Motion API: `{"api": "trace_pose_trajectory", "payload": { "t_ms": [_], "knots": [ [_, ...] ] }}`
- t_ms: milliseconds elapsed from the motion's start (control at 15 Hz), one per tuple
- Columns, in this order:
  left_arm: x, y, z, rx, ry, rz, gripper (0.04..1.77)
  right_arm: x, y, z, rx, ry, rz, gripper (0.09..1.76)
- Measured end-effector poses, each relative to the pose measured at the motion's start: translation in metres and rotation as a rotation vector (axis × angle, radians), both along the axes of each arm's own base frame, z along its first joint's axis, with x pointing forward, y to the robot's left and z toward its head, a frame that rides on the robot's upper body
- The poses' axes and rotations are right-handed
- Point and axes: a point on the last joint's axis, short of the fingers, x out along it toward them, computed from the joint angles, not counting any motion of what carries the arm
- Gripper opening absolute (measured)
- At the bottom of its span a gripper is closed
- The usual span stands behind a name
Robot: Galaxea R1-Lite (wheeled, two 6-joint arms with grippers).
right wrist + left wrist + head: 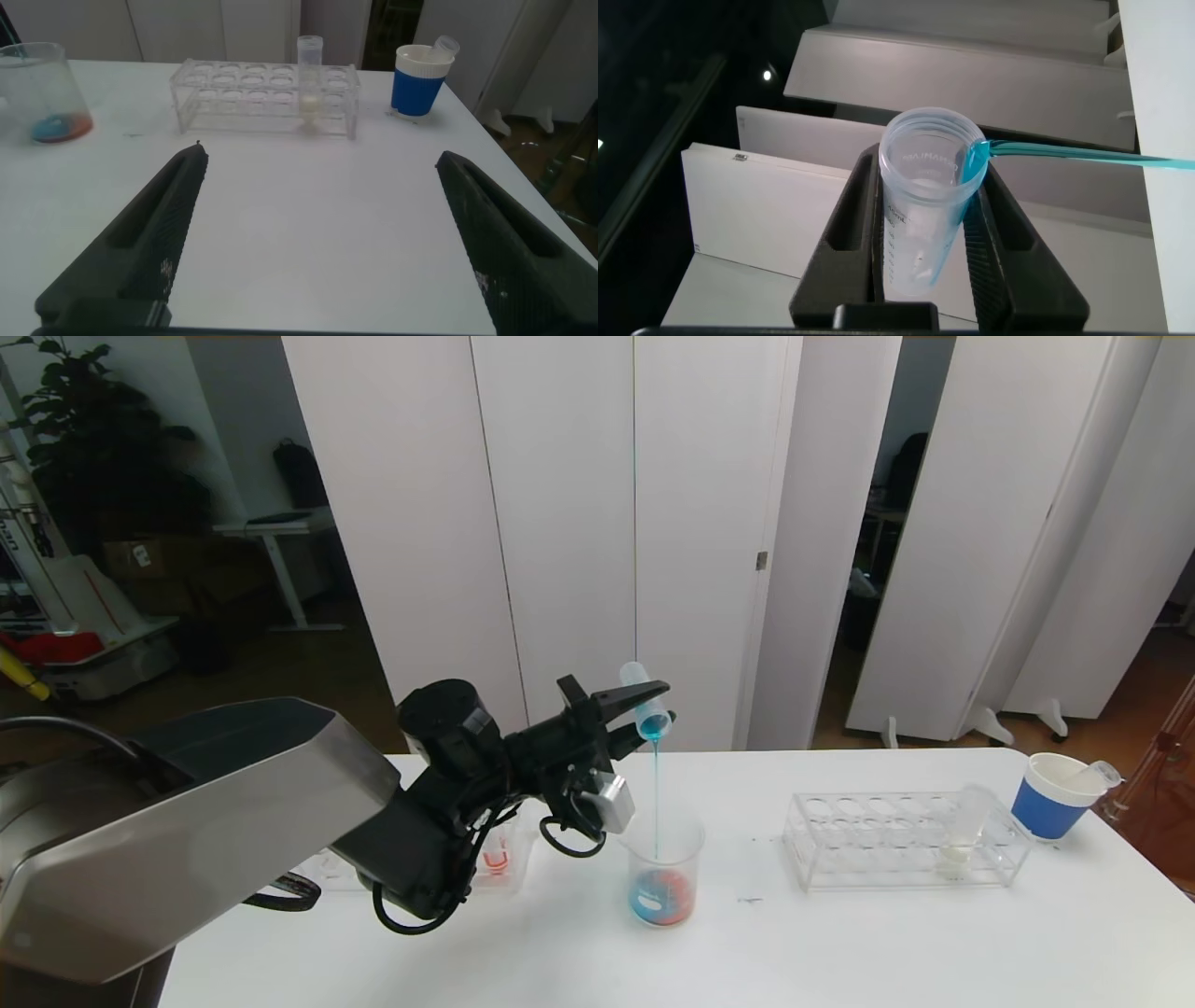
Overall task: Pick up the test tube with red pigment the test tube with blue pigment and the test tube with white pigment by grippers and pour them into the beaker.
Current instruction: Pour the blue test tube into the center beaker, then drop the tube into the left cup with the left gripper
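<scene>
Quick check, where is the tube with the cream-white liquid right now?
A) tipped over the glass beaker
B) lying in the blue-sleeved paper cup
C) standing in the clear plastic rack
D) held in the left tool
C: the slim clear test tube with pale cream-white liquid stands in a hole at the clear plastic rack's end nearest the blue-sleeved white paper cup, with no tool on it.

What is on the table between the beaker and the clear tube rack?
Nothing stands there: in the head view the table is bare between the beaker and the rack.
</scene>
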Motion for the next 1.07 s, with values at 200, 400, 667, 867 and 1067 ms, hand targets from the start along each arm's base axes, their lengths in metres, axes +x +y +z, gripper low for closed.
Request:
{"api": "trace_pose_trajectory", "payload": {
  "t_ms": [200, 400, 667, 867, 1067],
  "knots": [
    [0.0005, -0.0003, 0.0012, -0.001, -0.009, 0.003, 0.57, 0.0, 0.0, 0.0, 0.0, 0.0, 0.0, 1.75],
    [0.0016, -0.0007, 0.0033, -0.003, -0.023, 0.01, 0.57, 0.0, 0.0, 0.0, 0.0, 0.0, 0.0, 1.75],
    [0.0025, -0.0011, 0.0056, -0.007, -0.036, 0.012, 0.57, 0.0, 0.0, 0.0, 0.0, 0.0, 0.0, 1.75],
    [0.0032, -0.0005, 0.0066, -0.005, -0.048, 0.017, 0.57, 0.0, 0.0, 0.0, 0.0, 0.0, 0.0, 1.75],
    [0.0039, 0.0005, 0.0069, -0.005, -0.049, 0.019, 0.57, 0.0, 0.0, 0.0, 0.0, 0.0, 0.0, 1.75]
  ]
}}
